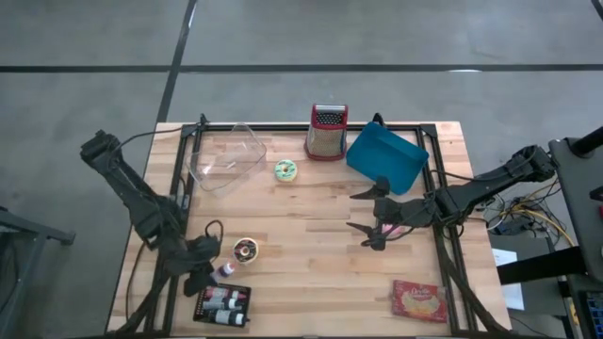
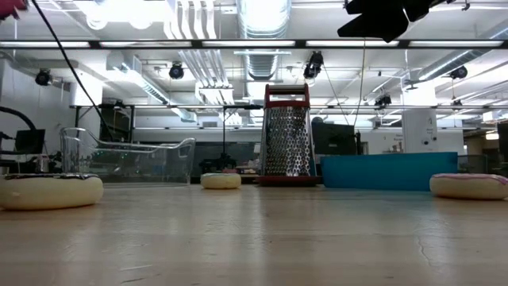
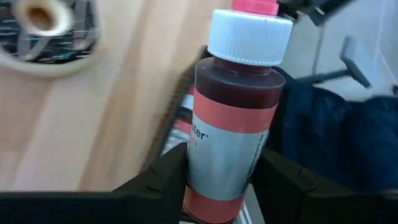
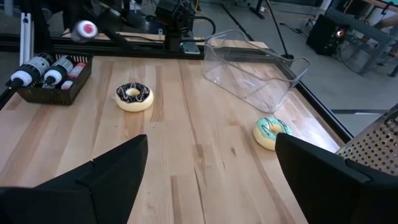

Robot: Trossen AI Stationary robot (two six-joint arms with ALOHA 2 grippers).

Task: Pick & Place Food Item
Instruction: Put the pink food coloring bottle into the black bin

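Looking across the table from above:

Sauce bottle [image 3: 239, 106]: showing a white ribbed cap, a pink nozzle tip, dark red sauce inside and a grey and red label; sitting between the left gripper's fingers, just above the black bottle tray [image 1: 222, 303] at the table's front left corner.

Left gripper [image 1: 209, 270]: pinching the sauce bottle around its lower body, one dark finger [image 3: 158, 180] pressing on each side; hanging just over the near left edge, beside the tray.

Left arm: reaching in from the left side, folding down low toward the front.

Chocolate donut [image 1: 246, 250]: lying flat on the wood just beside the left gripper, dark icing on top, pale ring below.

Green-iced donut [image 1: 285, 169]: resting near the table's middle back, between the clear plastic container [image 1: 226, 157] and the box grater [image 1: 326, 131].

Pink donut [image 2: 468, 185]: showing at table level in the low view, near the right gripper.

Right gripper [image 1: 374, 218]: spreading its jaws wide, gripping nothing; hovering right of centre, pointing toward the open middle.

Right arm: stretching in from the right edge, lying nearly level.

Blue tray [image 1: 386, 158]: sitting tilted at the back right, just beside the grater.

Snack packet [image 1: 420, 300]: lying flat near the front right corner, well apart from both grippers.

Open room: bare wood running through the table's [image 1: 311, 264] centre and front middle, between the two grippers.
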